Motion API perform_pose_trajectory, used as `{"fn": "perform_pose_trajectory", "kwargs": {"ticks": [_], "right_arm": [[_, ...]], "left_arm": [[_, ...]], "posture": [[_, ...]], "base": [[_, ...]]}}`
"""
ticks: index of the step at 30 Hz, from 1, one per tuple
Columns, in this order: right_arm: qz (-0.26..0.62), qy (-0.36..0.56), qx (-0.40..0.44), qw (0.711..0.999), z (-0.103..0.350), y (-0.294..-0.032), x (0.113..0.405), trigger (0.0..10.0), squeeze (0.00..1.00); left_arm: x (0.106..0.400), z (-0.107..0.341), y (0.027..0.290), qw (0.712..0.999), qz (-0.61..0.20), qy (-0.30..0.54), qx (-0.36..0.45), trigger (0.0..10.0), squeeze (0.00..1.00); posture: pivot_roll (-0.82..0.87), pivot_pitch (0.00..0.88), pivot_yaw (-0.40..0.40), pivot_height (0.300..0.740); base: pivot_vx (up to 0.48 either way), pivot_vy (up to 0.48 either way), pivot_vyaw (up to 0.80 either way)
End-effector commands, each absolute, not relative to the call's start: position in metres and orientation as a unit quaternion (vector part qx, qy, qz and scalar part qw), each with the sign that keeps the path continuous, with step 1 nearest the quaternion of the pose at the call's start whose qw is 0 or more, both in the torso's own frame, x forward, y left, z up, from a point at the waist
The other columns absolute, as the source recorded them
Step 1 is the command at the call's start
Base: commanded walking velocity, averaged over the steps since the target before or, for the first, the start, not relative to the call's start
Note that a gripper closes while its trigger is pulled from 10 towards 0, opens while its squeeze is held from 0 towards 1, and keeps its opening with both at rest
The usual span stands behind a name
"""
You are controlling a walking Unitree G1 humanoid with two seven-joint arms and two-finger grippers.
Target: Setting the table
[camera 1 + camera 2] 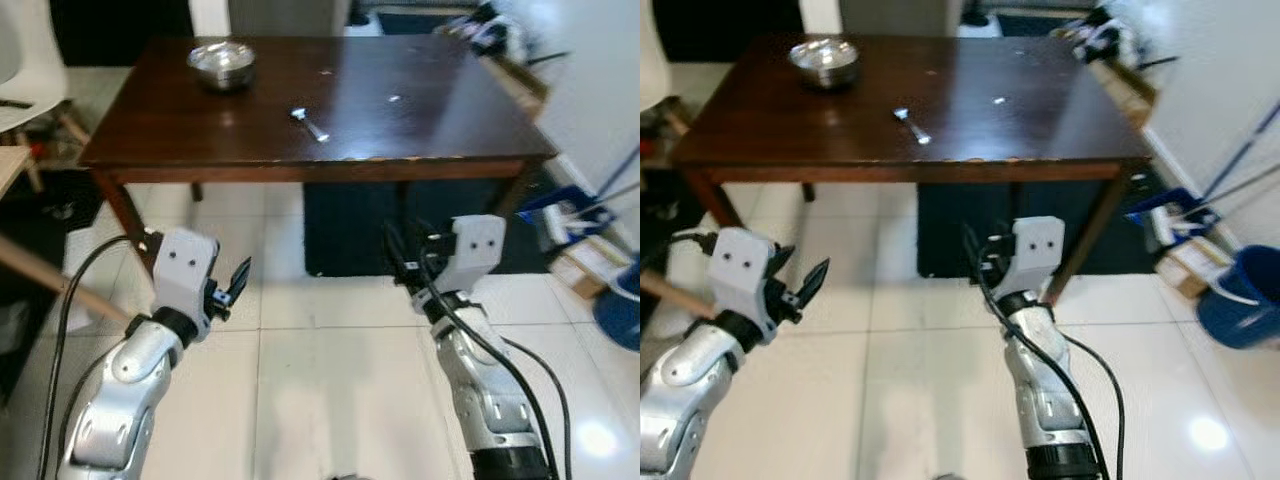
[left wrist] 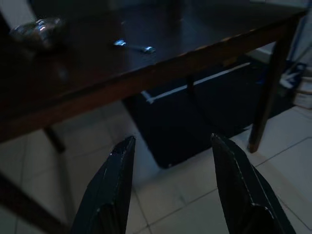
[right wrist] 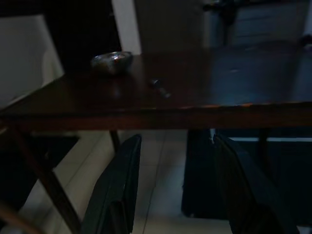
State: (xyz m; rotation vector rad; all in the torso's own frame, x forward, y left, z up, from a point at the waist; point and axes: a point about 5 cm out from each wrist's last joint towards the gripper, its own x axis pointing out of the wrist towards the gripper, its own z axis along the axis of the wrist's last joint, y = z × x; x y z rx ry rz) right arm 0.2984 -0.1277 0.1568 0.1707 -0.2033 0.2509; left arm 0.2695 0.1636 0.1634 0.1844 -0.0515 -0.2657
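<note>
Both grippers are raised in front of the body over the white tiled floor [image 1: 300,390], short of the table and higher than its top. The left gripper [image 2: 170,187] has its 2 black fingers spread wide with nothing between them, and the right gripper [image 3: 178,187] is likewise wide apart and empty. Ahead stands the dark wooden table [image 1: 420,120], its near edge facing the robot. On it lie the 2 pieces to be laid out: a metal bowl [image 1: 222,64] near the far left corner, and a small spoon [image 1: 310,123] lying flat near the middle, well apart from the bowl. A dark mat lies on the floor under the table, and a blue bucket [image 1: 1240,295] stands off to the right by the wall. This looks like the approach step, with no item in hand and nothing yet arranged into a place setting. The next move likely calls for stepping closer to the near edge, moving an arm over the tabletop, and reaching for the spoon; being thin and flat on a hard surface, it will need a careful low pinch.
</note>
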Motion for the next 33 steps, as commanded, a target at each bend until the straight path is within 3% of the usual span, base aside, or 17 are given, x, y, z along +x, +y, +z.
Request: {"fn": "perform_pose_trajectory", "kwargs": {"ticks": [1, 24, 33], "right_arm": [[0.148, -0.102, 0.093, 0.979, 0.1596, -0.1204, 0.298, 10.0, 0.0], [0.141, -0.103, 0.102, 0.979, 0.1596, -0.1242, 0.2959, 10.0, 0.0], [0.137, -0.102, 0.098, 0.98, 0.1596, -0.124, 0.2966, 10.0, 0.0]], "left_arm": [[0.2701, 0.1563, 0.17, 0.989, -0.106, -0.016, 0.102, 10.0, 0.0], [0.2729, 0.1587, 0.1618, 0.987, -0.117, -0.032, 0.104, 10.0, 0.0], [0.2726, 0.1586, 0.1618, 0.987, -0.122, -0.031, 0.104, 10.0, 0.0]], "posture": [[-0.02, 0.0, 0.045, 0.74], [-0.04, 0.0, 0.044, 0.74], [-0.04, 0.0, 0.05, 0.74]], "base": [[0.356, 0.0, 0.0], [0.405, 0.0, 0.0], [0.417, 0.0, -0.32]]}}
